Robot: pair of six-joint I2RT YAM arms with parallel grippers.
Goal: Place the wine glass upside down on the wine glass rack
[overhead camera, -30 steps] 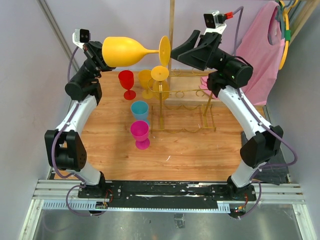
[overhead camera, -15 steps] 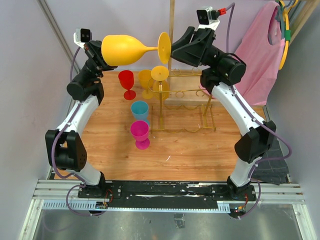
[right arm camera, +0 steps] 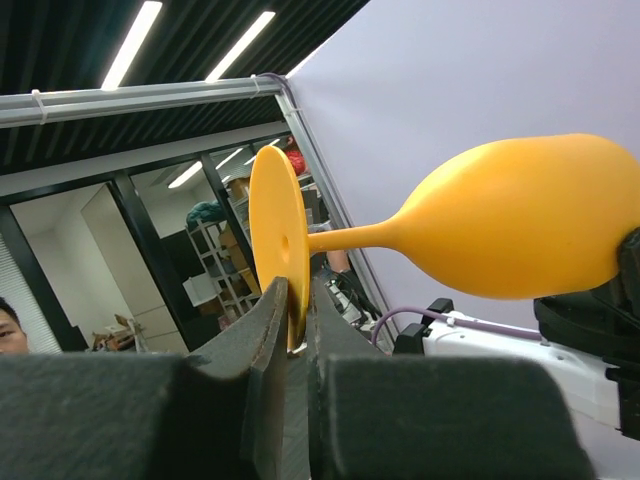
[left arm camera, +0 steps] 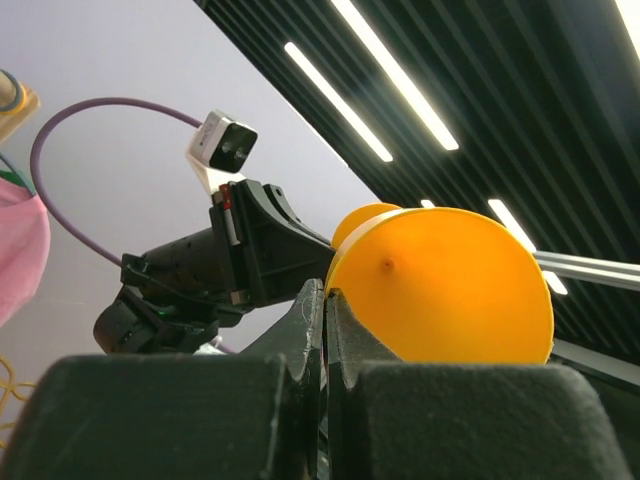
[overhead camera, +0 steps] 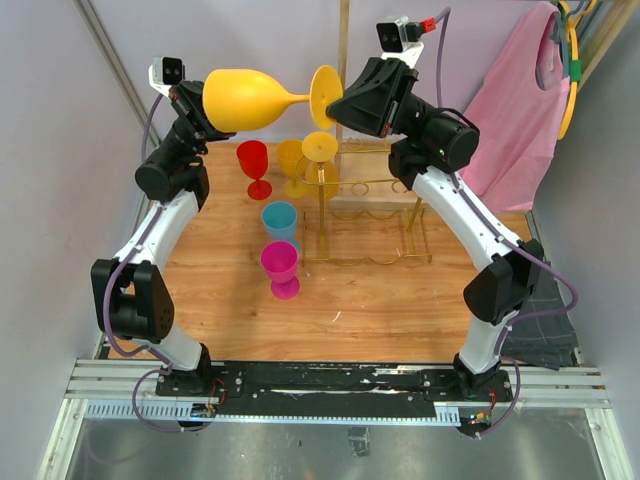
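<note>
A yellow wine glass hangs on its side high above the table, bowl to the left and foot disc to the right. My left gripper is shut on the bowl's rim, and the left wrist view shows the thin wall pinched between the fingers beside the bowl. My right gripper is shut on the edge of the foot disc, with the fingertips clamping it. The gold wire wine glass rack stands on the table below, with another yellow glass hanging upside down at its left end.
A red goblet, a yellow goblet, a blue cup and a pink goblet stand left of the rack. A wooden pole rises behind it. Pink cloth hangs at the back right.
My right arm has swung left to the glass's foot, and its jaws have closed on the disc. The left arm and the glass have hardly moved.
</note>
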